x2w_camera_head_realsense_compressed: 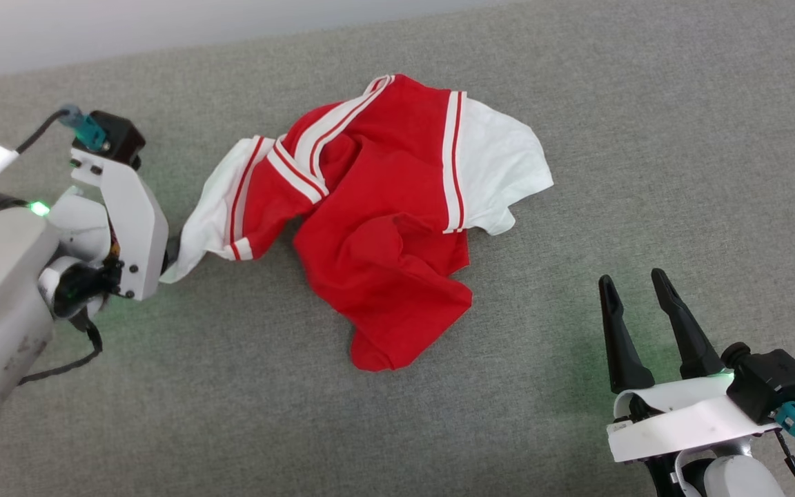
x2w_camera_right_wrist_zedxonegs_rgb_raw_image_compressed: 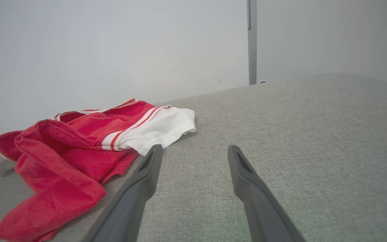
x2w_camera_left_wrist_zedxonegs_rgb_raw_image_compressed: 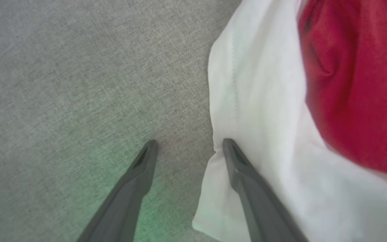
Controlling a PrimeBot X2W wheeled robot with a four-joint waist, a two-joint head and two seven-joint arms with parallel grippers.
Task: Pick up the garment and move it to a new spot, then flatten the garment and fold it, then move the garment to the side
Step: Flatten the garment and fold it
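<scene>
The garment [x2w_camera_head_realsense_compressed: 377,228] lies crumpled in the middle of the grey fabric surface, red with white sleeves and red-and-white striped trim. One white sleeve [x2w_camera_head_realsense_compressed: 214,207] stretches left toward my left gripper [x2w_camera_left_wrist_zedxonegs_rgb_raw_image_compressed: 187,143]. That gripper points down at the sleeve's edge and is open: one finger [x2w_camera_left_wrist_zedxonegs_rgb_raw_image_compressed: 244,171] rests over the white cloth [x2w_camera_left_wrist_zedxonegs_rgb_raw_image_compressed: 264,101], the other over bare grey fabric. My right gripper [x2w_camera_head_realsense_compressed: 635,276] stands open at the lower right, apart from the garment [x2w_camera_right_wrist_zedxonegs_rgb_raw_image_compressed: 79,151], with nothing between its fingers.
The grey fabric surface [x2w_camera_head_realsense_compressed: 646,138] stretches wide to the right and front of the garment. A pale wall [x2w_camera_right_wrist_zedxonegs_rgb_raw_image_compressed: 113,50] rises behind its far edge, with a thin vertical post [x2w_camera_right_wrist_zedxonegs_rgb_raw_image_compressed: 252,40]. A dark cable [x2w_camera_head_realsense_compressed: 59,366] hangs by my left arm.
</scene>
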